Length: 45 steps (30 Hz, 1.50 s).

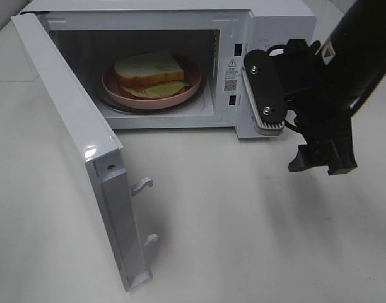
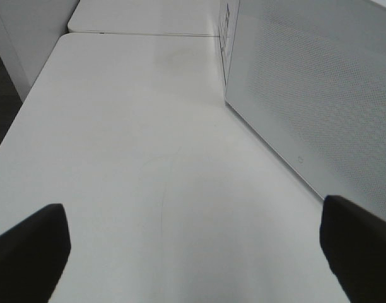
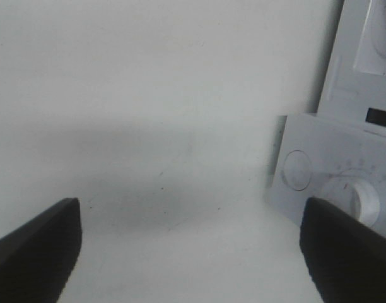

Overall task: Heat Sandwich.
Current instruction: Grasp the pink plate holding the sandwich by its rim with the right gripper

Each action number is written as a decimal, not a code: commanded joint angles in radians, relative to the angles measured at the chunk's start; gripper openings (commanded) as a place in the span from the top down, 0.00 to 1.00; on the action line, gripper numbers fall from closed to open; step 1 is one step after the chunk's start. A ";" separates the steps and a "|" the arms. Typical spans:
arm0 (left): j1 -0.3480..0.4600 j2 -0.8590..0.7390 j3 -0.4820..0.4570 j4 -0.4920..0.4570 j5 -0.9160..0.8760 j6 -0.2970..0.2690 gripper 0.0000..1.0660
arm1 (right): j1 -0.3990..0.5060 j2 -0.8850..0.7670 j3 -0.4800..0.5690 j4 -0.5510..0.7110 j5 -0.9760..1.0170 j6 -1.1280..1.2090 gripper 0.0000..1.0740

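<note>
Plain white surface (image 1: 243,240) carried a boxy white microwave oven (image 1: 278,31). Its white hinged door (image 1: 73,126) stood swung fully outward.

Right tool (image 3: 192,249) hung just beside the oven's control panel, jaws wide apart, nothing between them. Left tool (image 2: 193,243) sat near the open door's perforated outer face, jaws likewise apart and empty.

Round pink plate (image 1: 180,96) rested inside the cavity. The sandwich (image 1: 149,68), square white bread slices over a yellowish-green filling, lay on that plate.

Judgement: placing looked done, closing and starting not yet.

Risks:
- A weak push could leave the two white latch hooks (image 1: 142,184) unseated, so no start.
- A hard push could slide the oven.
- The right tool could knock the white round dial (image 3: 350,199).
</note>
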 commanded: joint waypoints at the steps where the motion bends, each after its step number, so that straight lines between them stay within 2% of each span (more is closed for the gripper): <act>1: 0.000 -0.023 0.002 0.001 -0.003 -0.004 0.05 | 0.025 0.041 -0.055 -0.015 0.004 0.017 0.17; 9: 0.000 -0.023 0.002 0.001 -0.003 -0.004 0.05 | 0.072 0.144 -0.190 -0.018 -0.007 0.020 0.19; 30: 0.000 -0.023 0.002 0.001 -0.003 -0.004 0.05 | 0.106 0.411 -0.471 -0.019 -0.107 0.060 0.21; 45: 0.000 -0.023 0.002 0.001 -0.003 -0.004 0.05 | 0.106 0.524 -0.503 -0.019 -0.237 0.057 0.22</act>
